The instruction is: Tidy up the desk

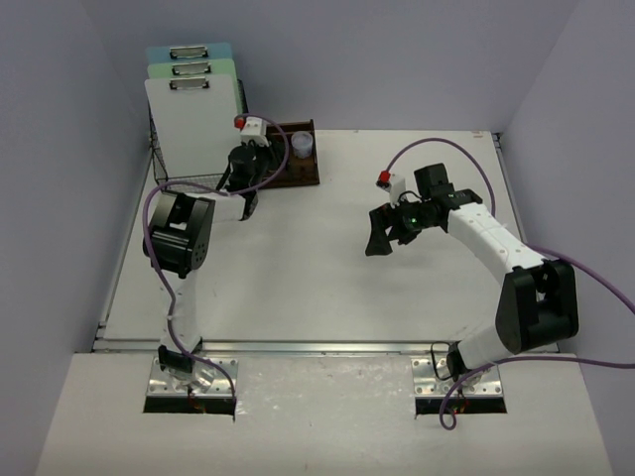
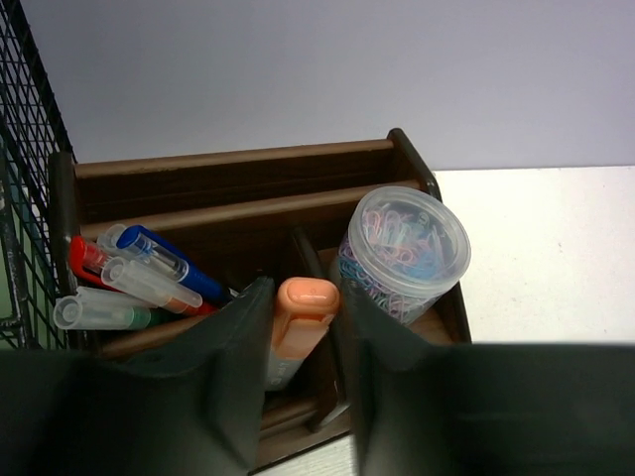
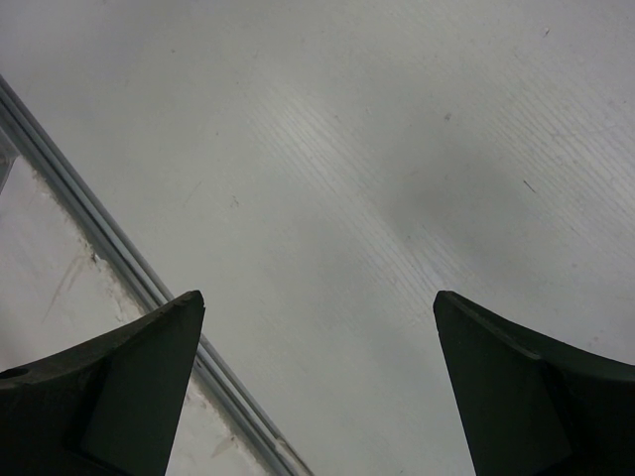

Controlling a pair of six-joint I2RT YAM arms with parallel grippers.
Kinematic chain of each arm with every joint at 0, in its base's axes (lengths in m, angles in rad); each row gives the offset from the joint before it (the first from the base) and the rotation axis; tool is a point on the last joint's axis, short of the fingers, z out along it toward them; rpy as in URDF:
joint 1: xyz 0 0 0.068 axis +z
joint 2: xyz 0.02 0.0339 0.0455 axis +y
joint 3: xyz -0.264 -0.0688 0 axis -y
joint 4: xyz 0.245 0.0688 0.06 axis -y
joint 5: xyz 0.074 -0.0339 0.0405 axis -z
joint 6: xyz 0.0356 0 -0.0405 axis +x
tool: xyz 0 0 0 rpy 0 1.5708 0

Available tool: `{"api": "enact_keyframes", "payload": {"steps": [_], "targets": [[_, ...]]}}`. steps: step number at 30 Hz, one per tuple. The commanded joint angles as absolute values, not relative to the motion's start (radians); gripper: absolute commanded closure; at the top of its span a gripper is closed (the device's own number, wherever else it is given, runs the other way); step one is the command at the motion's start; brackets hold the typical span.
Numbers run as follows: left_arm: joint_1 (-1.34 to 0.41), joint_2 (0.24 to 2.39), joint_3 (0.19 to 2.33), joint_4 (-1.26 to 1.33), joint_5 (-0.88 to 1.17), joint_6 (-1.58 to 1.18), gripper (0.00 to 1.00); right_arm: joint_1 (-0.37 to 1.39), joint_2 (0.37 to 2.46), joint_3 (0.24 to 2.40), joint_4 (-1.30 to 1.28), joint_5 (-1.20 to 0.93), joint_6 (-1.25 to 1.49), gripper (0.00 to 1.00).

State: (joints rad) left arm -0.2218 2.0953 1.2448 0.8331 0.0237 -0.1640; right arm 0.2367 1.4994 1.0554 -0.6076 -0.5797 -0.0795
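desk (image 1: pixel 327 288): white and flat, under both arms.
rail (image 1: pixel 317 347): metal, along the desk's near edge.
right gripper (image 3: pixel 317 297): over bare desk, jaws spread wide, holding nothing.
left gripper (image 2: pixel 303 337): far left, over the brown tray (image 2: pixel 228 164), jaws letting go of an orange marker (image 2: pixel 308 297).
tray: pens (image 2: pixel 149 273) lie on its left side and a jar of paper clips (image 2: pixel 407 248) stands on its right.
rack (image 2: pixel 25 169): black wire, just left of the tray, with clipboards (image 1: pixel 190 109) standing in it.

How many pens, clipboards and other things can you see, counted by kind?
Clipboards: 3
Pens that show in the wooden organiser: about 6
Orange highlighter: 1
Jar of paper clips: 1
Total: about 11
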Motion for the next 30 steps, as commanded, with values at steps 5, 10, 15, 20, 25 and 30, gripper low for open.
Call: {"api": "enact_keyframes", "payload": {"steps": [5,10,15,20,25,30], "targets": [[-0.201,2.006,1.338,0.787,0.006,-0.206,0.40,0.230,1.471,1.108,-0.608,-0.596,-0.084,0.01],[-0.185,1.896,1.384,0.678,0.006,-0.186,0.24,0.230,1.441,1.106,-0.611,-0.598,-0.081,0.01],[-0.162,1.756,1.454,0.482,0.035,-0.135,0.01,0.230,1.411,1.109,-0.606,-0.597,-0.071,0.01],[-0.124,1.630,1.610,0.009,0.120,-0.081,0.00,0.230,1.373,1.100,-0.582,-0.594,-0.035,0.01],[-0.095,1.516,1.647,-0.423,0.292,0.070,0.00,0.230,1.319,1.079,-0.524,-0.535,0.047,0.01],[-0.095,1.355,1.391,-0.518,0.252,0.036,0.00,0.230,1.242,1.001,-0.449,-0.371,0.119,0.01]]}}
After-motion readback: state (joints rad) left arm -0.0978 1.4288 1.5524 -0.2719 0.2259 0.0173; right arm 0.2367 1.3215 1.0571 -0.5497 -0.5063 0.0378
